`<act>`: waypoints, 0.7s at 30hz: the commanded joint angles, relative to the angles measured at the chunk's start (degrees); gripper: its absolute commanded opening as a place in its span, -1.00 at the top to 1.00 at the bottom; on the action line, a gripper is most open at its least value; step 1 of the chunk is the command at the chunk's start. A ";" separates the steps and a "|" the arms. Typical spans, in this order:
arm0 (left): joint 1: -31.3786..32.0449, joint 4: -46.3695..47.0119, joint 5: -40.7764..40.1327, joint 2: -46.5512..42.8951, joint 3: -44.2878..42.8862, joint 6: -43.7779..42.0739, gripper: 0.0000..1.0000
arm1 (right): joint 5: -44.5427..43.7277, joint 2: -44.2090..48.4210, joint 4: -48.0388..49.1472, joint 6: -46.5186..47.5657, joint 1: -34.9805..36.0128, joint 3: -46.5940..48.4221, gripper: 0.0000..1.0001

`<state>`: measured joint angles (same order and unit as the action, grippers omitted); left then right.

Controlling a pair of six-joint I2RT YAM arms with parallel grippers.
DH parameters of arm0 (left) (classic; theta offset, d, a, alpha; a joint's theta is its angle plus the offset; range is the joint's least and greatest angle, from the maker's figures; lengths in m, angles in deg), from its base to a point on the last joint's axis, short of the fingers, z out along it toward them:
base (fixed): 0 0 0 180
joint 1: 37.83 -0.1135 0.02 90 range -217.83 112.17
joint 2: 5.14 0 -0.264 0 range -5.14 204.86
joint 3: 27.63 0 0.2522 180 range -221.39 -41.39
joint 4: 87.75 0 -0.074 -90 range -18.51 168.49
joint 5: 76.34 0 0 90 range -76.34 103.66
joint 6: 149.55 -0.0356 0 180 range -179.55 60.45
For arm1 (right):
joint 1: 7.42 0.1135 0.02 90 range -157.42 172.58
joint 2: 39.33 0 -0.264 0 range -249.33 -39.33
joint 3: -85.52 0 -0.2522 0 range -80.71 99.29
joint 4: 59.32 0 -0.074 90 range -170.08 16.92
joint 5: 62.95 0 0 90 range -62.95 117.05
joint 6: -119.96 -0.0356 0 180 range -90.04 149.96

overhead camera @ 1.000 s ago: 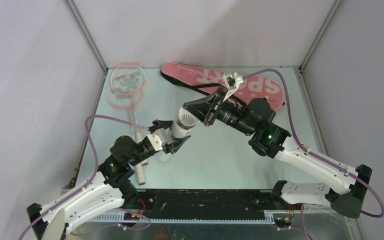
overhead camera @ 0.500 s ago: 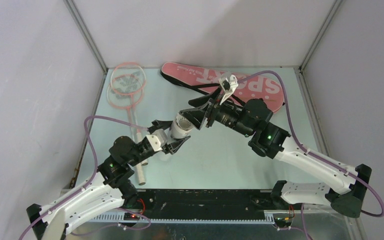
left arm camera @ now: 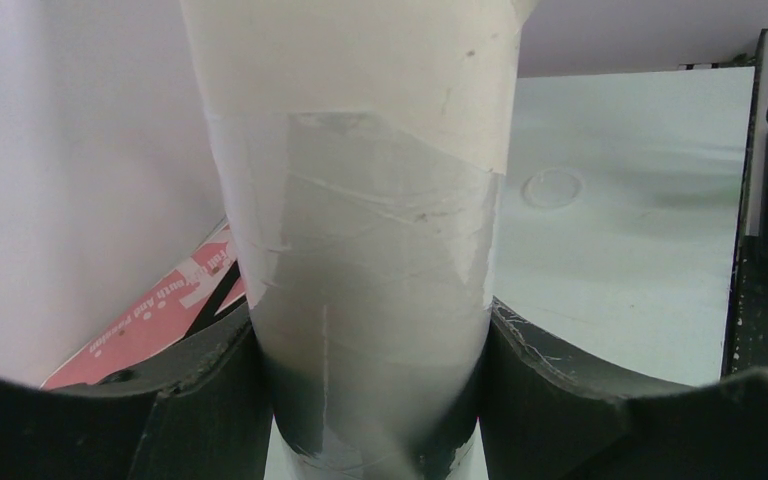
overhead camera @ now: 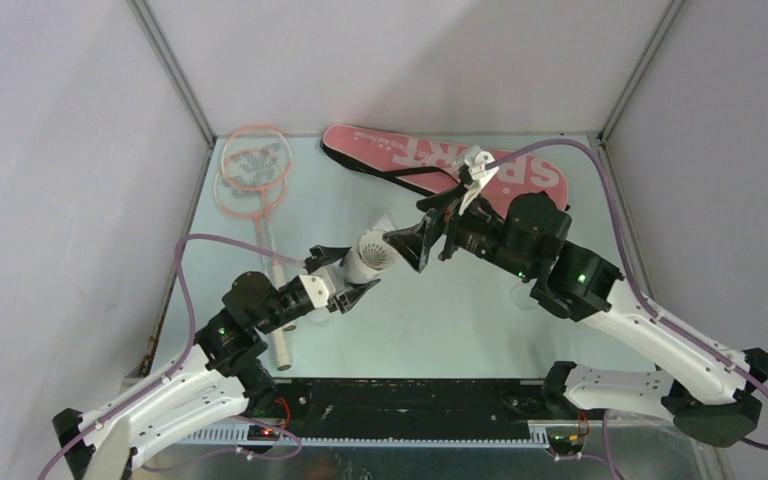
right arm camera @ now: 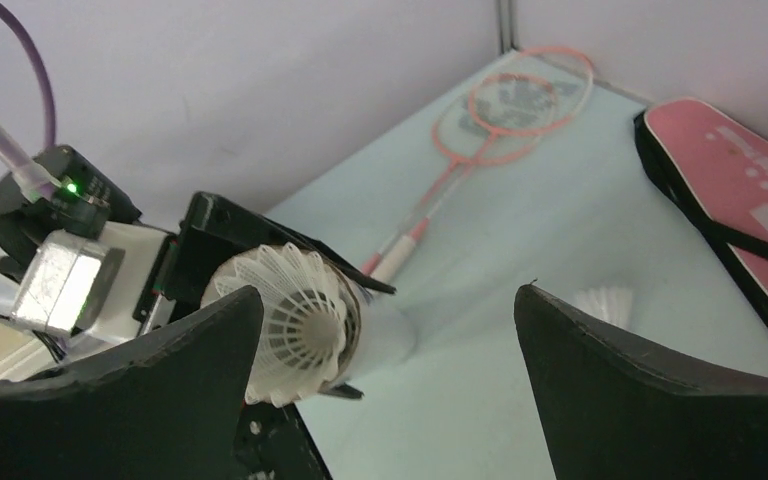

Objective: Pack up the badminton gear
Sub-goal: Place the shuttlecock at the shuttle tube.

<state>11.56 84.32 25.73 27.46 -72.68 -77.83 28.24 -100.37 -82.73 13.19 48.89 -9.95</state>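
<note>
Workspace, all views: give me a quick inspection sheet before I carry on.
Surface: pale green table, flat.
Job's things: two pink rackets stacked far left; pink bag at the far edge; white tube lifted, a shuttlecock in its mouth; loose shuttlecock on the table.
Clutter: nothing seen.
Grippers: left pincer shut on the white tube; right pincer open at the tube's mouth.
Cables: purple left cable; purple right cable loops over the bag.
Surroundings: pale walls, metal corner posts.

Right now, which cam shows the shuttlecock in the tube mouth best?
Right wrist: the shuttlecock is close, with its feather skirt facing the lens, seated in the mouth of the tube. Top external shows it only small and from above. Left wrist shows just the tube's taped body, no shuttlecock.
</note>
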 commanded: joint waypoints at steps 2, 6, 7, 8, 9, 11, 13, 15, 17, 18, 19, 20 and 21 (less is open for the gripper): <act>0.21 0.64 2.59 -1.22 -1.58 -4.05 0.37 | -2.23 0.24 -16.31 3.65 0.37 6.30 -0.99; 0.20 0.09 4.06 -0.95 -1.63 -4.96 0.37 | -1.86 -2.42 -19.55 3.46 0.34 7.44 -0.99; 0.19 -0.01 4.26 -0.85 -1.70 -5.28 0.36 | -1.92 -3.41 -19.87 3.25 0.32 7.58 -0.99; 0.21 -0.16 4.81 -0.52 -1.95 -5.40 0.36 | -3.07 -5.91 -19.57 2.98 0.32 8.14 -0.99; 0.19 -0.22 4.94 -0.47 -2.03 -5.46 0.36 | -3.99 -6.54 -19.42 2.76 0.30 8.42 -0.99; 0.19 -0.25 5.12 -0.36 -2.10 -5.45 0.37 | -5.51 -8.91 -19.32 2.37 0.33 9.15 -0.99; 0.22 -0.21 5.03 -0.41 -2.10 -5.37 0.37 | -7.37 -11.32 -19.99 1.49 0.42 10.19 -0.99; 0.19 -0.16 5.06 -0.62 -2.04 -5.28 0.37 | -8.84 -13.54 -20.51 1.02 0.78 11.13 -0.99; 0.26 0.07 4.95 -0.77 -1.83 -5.27 0.37 | -9.54 -15.65 -20.49 1.10 1.45 11.94 -0.99; 0.23 0.16 4.88 -0.82 -1.71 -5.18 0.37 | -9.63 -16.89 -20.38 1.21 1.96 12.21 -0.99; 0.21 0.26 4.64 -0.84 -1.69 -5.14 0.37 | -9.69 -18.01 -20.16 1.30 2.46 12.62 -0.99; 0.19 0.30 4.59 -0.77 -1.61 -5.24 0.37 | -9.62 -18.52 -20.11 1.39 2.65 13.10 -0.99; 0.19 0.32 4.42 -0.73 -1.60 -5.25 0.37 | -9.21 -19.43 -20.14 1.48 3.03 13.40 -0.99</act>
<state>11.17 78.98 27.15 27.57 -72.68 -82.53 22.36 -116.04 -103.17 14.30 50.64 0.95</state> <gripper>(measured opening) 0.645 0.992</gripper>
